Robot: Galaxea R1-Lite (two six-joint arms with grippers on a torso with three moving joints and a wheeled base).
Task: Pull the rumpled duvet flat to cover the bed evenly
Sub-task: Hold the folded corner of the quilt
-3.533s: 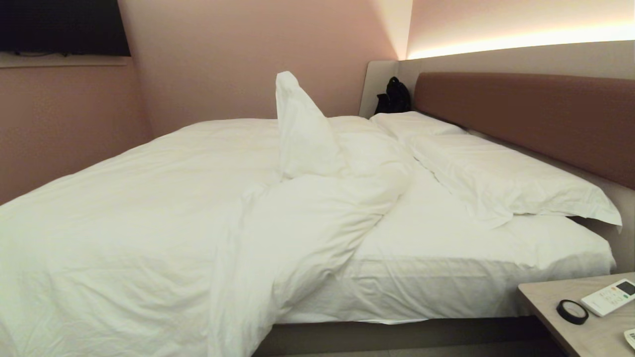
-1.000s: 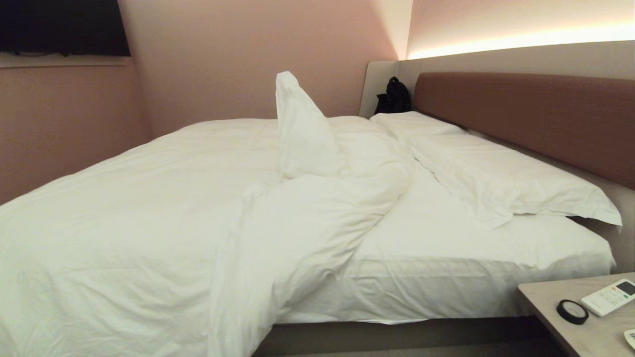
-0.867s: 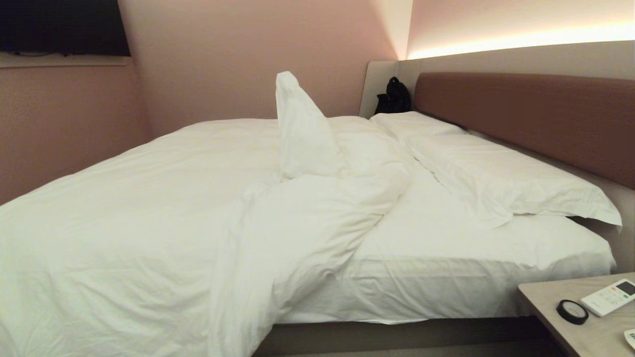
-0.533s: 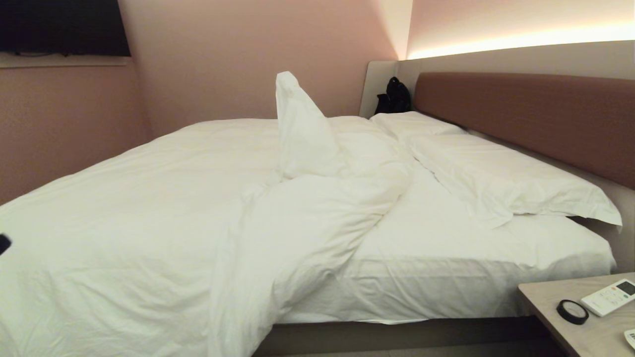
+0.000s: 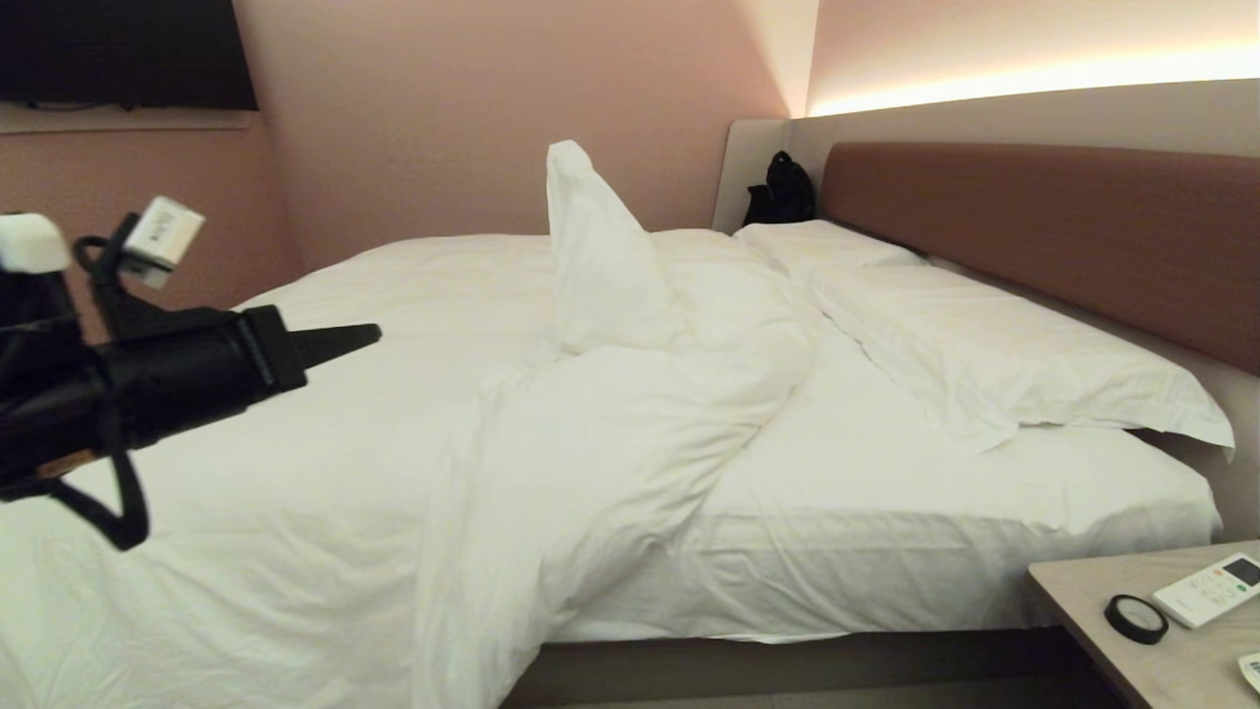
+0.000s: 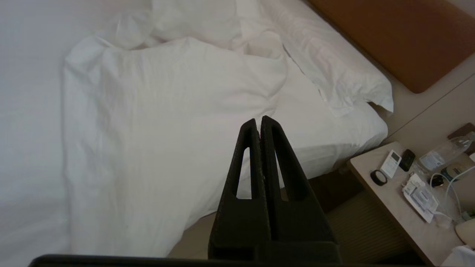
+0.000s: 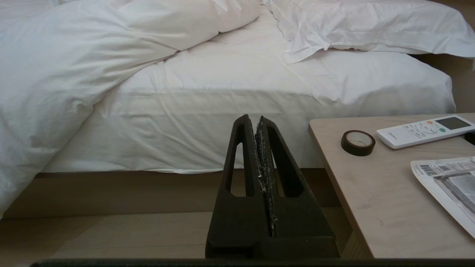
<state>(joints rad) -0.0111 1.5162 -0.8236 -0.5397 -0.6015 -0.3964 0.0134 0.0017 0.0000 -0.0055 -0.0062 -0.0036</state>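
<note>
The white duvet (image 5: 295, 443) lies rumpled over the left part of the bed (image 5: 886, 581). One corner is folded back and stands up in a peak (image 5: 591, 246), leaving the sheet bare near the pillows. My left gripper (image 5: 369, 336) hovers shut and empty above the duvet's left side, pointing toward the peak. In the left wrist view the left gripper (image 6: 258, 120) looks down on the duvet's (image 6: 148, 129) folded edge. My right gripper (image 7: 254, 119) hangs low and shut, facing the mattress side, apart from the duvet (image 7: 55, 74).
Two white pillows (image 5: 984, 354) lie along the brown headboard (image 5: 1034, 226). A bedside table (image 5: 1093, 650) at the lower right carries a tape roll (image 5: 1135, 618) and a remote (image 5: 1209, 589). A black bag (image 5: 783, 192) sits in the far corner.
My left arm has swung up from the lower left into the head view and now reaches over the duvet. The duvet and the pillows have not moved.
</note>
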